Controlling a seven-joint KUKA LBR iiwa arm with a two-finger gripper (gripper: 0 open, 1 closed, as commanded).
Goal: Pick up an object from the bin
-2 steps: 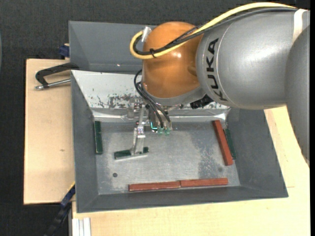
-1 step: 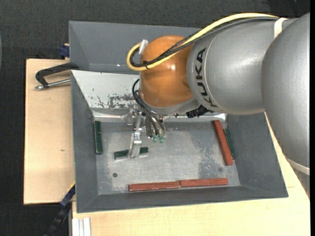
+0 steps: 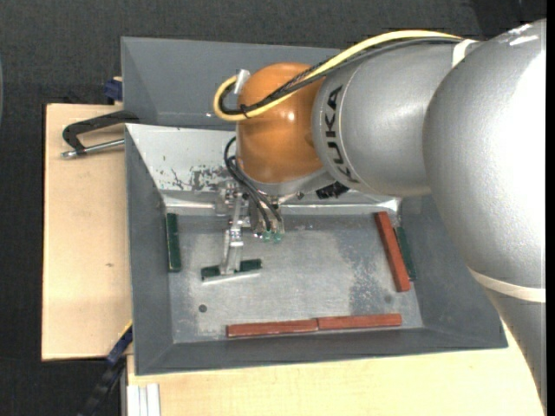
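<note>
My gripper (image 3: pixel 251 250) hangs over the left middle of the bin floor, closed, with a short dark green bar between its fingers. One metal finger (image 3: pixel 234 248) reaches down to the short dark green bar (image 3: pixel 231 271), which is held nearly level; its tip reaches across the bar's middle to its lower edge. The gripper's body with its hoses stands further right and higher in the view. A second dark green bar (image 3: pixel 173 242) lies upright along the left wall, well left of the gripper.
A long red-brown strip (image 3: pixel 314 324) lies along the front wall. Another red-brown strip (image 3: pixel 392 251) leans along the right wall with a green bar (image 3: pixel 407 258) behind it. The arm and its orange cover hang over the back of the bin.
</note>
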